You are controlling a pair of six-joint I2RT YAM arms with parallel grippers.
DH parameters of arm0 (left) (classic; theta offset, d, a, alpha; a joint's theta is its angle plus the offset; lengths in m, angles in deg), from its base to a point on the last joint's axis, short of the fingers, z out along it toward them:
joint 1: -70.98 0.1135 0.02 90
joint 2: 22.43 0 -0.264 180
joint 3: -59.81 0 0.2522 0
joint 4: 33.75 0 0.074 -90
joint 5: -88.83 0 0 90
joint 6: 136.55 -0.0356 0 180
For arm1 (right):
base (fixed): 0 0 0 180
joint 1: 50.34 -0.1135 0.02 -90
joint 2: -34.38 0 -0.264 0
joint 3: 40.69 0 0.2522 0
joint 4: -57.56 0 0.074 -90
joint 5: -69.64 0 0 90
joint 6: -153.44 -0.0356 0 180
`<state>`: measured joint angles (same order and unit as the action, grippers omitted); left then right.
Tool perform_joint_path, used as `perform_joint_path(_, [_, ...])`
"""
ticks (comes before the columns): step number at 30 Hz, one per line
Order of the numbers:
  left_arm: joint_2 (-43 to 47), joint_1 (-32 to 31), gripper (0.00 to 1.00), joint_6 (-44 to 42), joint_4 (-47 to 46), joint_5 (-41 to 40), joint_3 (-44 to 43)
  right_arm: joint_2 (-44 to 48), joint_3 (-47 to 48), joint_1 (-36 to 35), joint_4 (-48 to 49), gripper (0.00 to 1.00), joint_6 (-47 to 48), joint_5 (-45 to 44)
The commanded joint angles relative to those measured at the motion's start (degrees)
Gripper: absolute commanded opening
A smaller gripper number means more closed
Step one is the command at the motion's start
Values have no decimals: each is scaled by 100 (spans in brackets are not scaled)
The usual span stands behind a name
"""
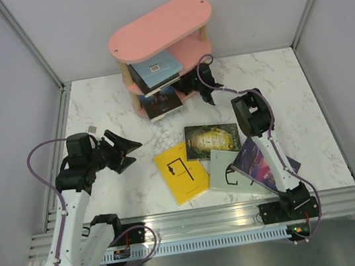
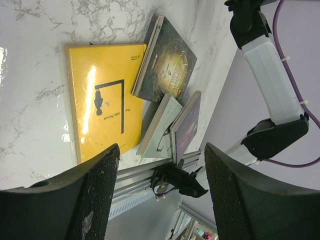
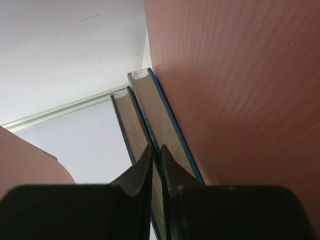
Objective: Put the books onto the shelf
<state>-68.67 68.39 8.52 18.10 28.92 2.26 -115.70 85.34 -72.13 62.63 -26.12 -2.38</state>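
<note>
The pink shelf [image 1: 161, 25] stands at the back. A blue book [image 1: 155, 69] lies on a dark one on its middle tier, and another dark book [image 1: 162, 104] is on the bottom tier. My right gripper [image 1: 183, 82] reaches into the bottom tier. In the right wrist view its jaws [image 3: 155, 147] are shut to a thin slit, with the tips at the seam between two books, beside a pink board [image 3: 240, 100]. A yellow book [image 1: 181, 172], a green-gold one [image 1: 212, 139], a pale grey one [image 1: 225, 169] and a purple one [image 1: 258, 159] lie on the table. My left gripper [image 1: 133, 151] hovers open and empty left of them.
The left wrist view shows the yellow book [image 2: 105, 95], the green-gold book [image 2: 170, 62], the grey book [image 2: 160, 125] and the purple book [image 2: 189, 122] beyond the open left gripper [image 2: 161, 150]. The right arm [image 2: 270, 80] stands over them. White walls enclose the marble table [image 1: 278, 91].
</note>
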Motion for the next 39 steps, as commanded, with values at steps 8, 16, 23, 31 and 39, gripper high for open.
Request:
perform_joint_path(8, [-279,30,73,-136,138,-117,-411,575,-907,146,-416,14,456,655])
perform_joint_path(16, [-807,39,78,-646,138,-328,-499,1867,-1892,1535,-924,39,1415,1032])
perform_joint_path(23, [-1571,22,84,-1033,-222,-179,265,3403,-3122,2011,-1873,52,2844,1305])
perform_joint_path(31, [-3486,-846,88,-831,-2048,375,1180,4847,-5195,1932,-3244,52,4199,1270])
perform_joint_path(39, [-5553,-1780,91,-910,-2613,279,503,5068,-6523,1906,-3571,50,4869,1147])
